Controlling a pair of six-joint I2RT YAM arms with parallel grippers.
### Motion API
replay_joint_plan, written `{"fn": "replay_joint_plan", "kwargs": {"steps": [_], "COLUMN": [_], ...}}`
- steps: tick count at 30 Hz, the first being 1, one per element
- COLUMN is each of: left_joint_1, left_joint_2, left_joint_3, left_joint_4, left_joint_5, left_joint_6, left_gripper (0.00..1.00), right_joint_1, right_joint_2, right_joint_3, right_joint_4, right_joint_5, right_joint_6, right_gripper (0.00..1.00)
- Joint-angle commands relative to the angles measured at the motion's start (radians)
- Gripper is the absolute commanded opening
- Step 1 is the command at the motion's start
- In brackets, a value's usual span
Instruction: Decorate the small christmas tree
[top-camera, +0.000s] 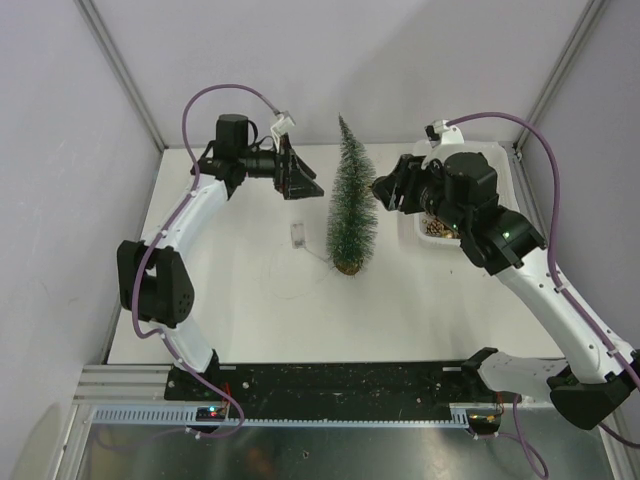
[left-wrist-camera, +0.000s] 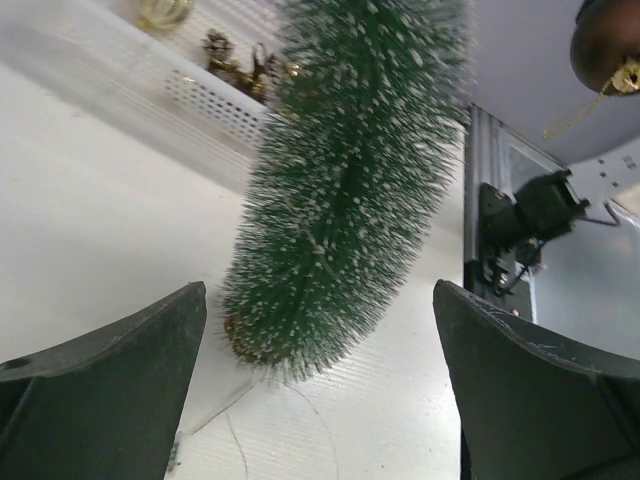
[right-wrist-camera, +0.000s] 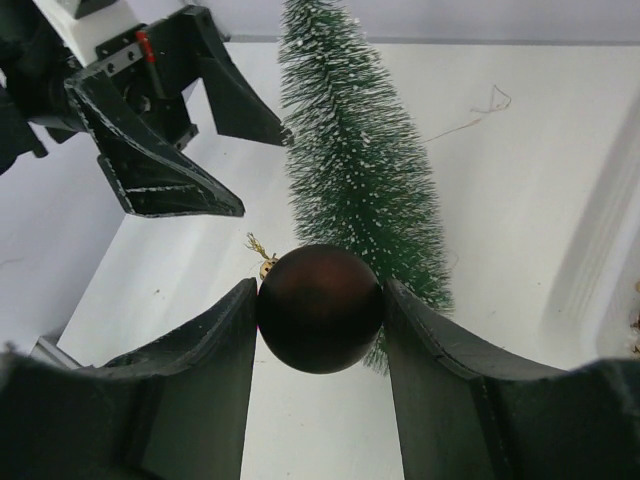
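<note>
right gripper (right-wrist-camera: 320, 292) clamps a brown ball (right-wrist-camera: 320, 315) by the tree (right-wrist-camera: 360, 180), left gripper (top-camera: 310, 178) agape.

Quick colour rundown: the small christmas tree (top-camera: 352, 205) is dark green all over, speckled with white frost flecks, and its base disc (top-camera: 348, 267) is tan. The ball ornament (right-wrist-camera: 320, 310) is a deep matte brown, almost maroon, with a gold cap and a gold thread loop (right-wrist-camera: 258, 248). The right gripper (right-wrist-camera: 320, 290) and left gripper (top-camera: 305, 170) are both plain black, on arms that are white with black joints, trailing purple cables (top-camera: 215, 92). The counter (top-camera: 250, 300) is plain white. The basket (left-wrist-camera: 200, 95) at its far right corner is white too, with a grid of tiny holes, and the bits inside (left-wrist-camera: 235, 65) are gold.
</note>
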Motion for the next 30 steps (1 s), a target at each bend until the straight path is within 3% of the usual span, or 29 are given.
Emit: {"fn": "replay_joint_plan", "kwargs": {"steps": [1, 12, 25, 30], "left_joint_1": [-0.013, -0.075, -0.095, -0.101], "left_joint_2": [-0.051, -0.009, 0.000, 0.004], "left_joint_3": [-0.038, -0.039, -0.049, -0.051], "left_joint_4": [0.006, 0.006, 0.035, 0.044], "left_joint_5": [0.151, 0.141, 0.005, 0.005], "left_joint_6": [0.071, 0.140, 0.160, 0.163], "left_gripper": [1.00, 1.00, 0.69, 0.65], "right_joint_1": [0.030, 0.071, 0.073, 0.069], "right_joint_2": [-0.007, 0.049, 0.061, 0.058], "right_joint_3": [0.014, 0.013, 0.011, 0.007], "right_joint_4": [0.048, 0.073, 0.070, 0.067], "right_joint_5": [0.020, 0.072, 0.105, 0.116], "right_joint_6": [-0.043, -0.083, -0.101, -0.114], "right_gripper": [0.27, 0.25, 0.24, 0.24]}}
